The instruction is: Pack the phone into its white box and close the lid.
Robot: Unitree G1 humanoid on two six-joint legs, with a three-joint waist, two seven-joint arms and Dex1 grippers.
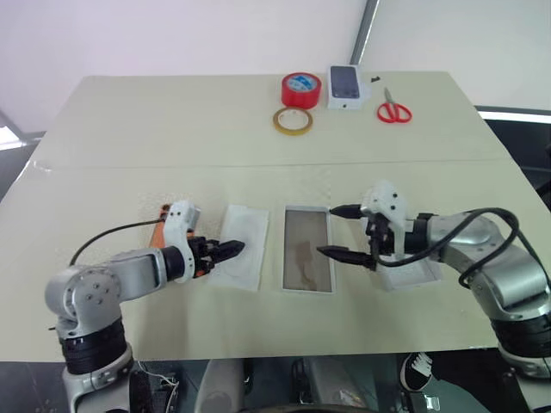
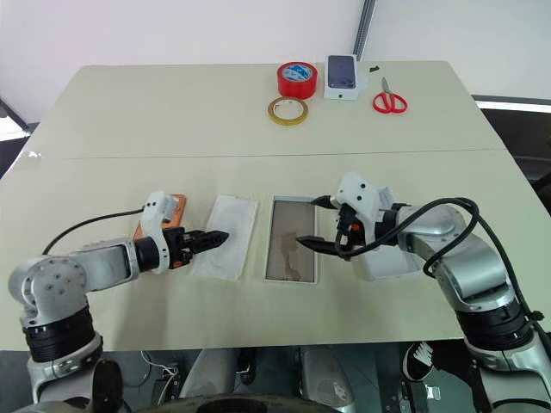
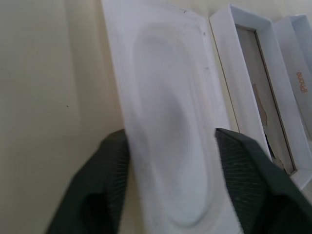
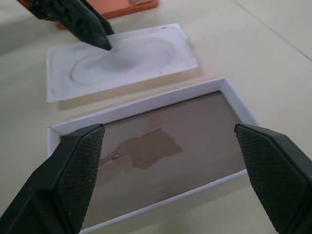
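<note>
Pale beige worktop [image 1: 172,120]. Orange phone [image 4: 122,7]. White box [image 1: 307,249], brownish-grey floor with a darker brown blotch. White lid [image 3: 300,78] with small orange lettering. Plain white insert [image 1: 244,241]. Red tape roll [image 1: 300,89], blue-and-white label; tan tape ring [image 1: 293,120]. Red-handled scissors [image 1: 393,109]. White carton [image 1: 346,86], dark phone picture. Black left end effector [image 1: 231,250] and right end effector [image 1: 343,231], fine crosshatch texture on the fingers [image 4: 73,170].

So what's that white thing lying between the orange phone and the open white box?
A flat white insert with an oval recess lies between the phone and the white box, seen in both eye views.
</note>
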